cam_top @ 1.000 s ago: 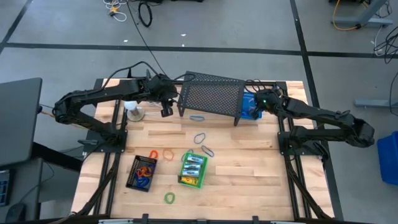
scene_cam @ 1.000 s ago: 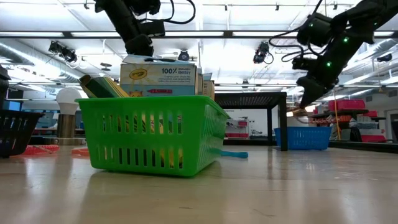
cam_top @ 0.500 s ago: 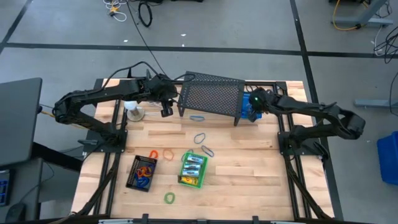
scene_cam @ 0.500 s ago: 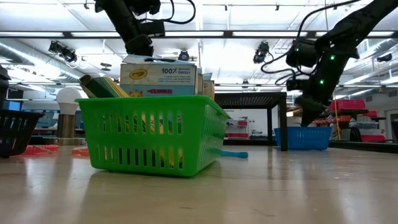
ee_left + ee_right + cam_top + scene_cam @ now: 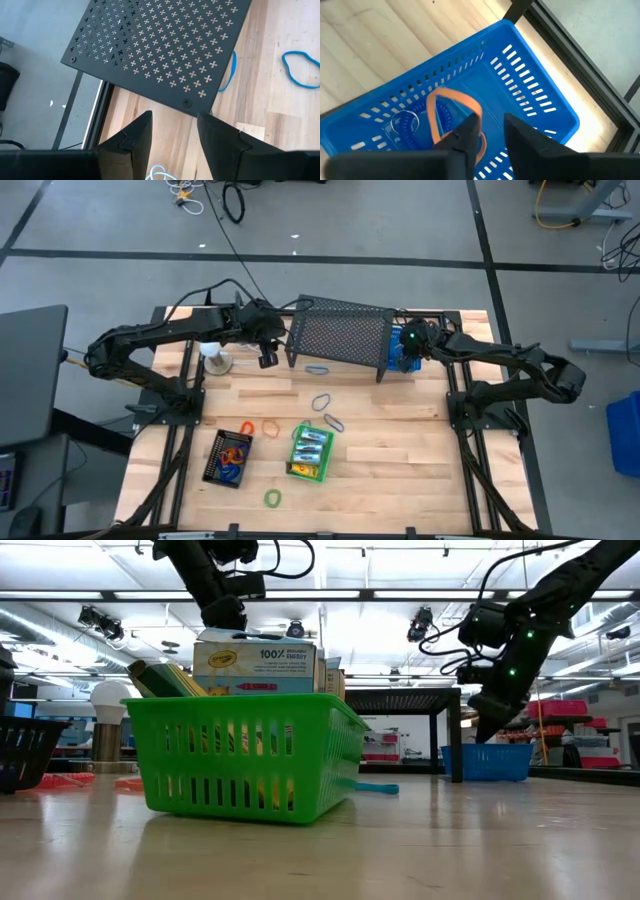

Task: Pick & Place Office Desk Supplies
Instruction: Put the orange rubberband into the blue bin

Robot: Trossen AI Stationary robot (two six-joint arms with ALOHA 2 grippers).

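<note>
My right gripper [image 5: 492, 122] stands open, low over the blue basket [image 5: 540, 100] at the table's far right, beside the black perforated shelf [image 5: 340, 332]. An orange loop [image 5: 451, 107] lies in that basket by one finger. A green basket [image 5: 310, 452] holding yellow crayon boxes [image 5: 255, 668] stands near the table's middle. Blue loops [image 5: 317, 368], an orange loop [image 5: 270, 427] and a green loop [image 5: 272, 498] lie loose on the wood. My left gripper [image 5: 175, 120] hangs open at the shelf's left end, with nothing between its fingers. My right gripper points slanting down into the blue basket, and the orange loop's near part [image 5: 479, 142] runs behind one finger [image 5: 470, 130]. I cannot tell whether that finger touches the loop. The rest of the loop lies on the basket's floor.
A black tray [image 5: 228, 457] with orange and blue loops sits left of the green basket. A white ball on a stand [image 5: 215, 358] and a white cable [image 5: 157, 172] are near my left gripper. A pale coil [image 5: 404, 121] lies in the blue basket.
My right gripper has come down toward the blue basket and moved a little toward the shelf, mostly in the first half second. The left arm has kept still.
</note>
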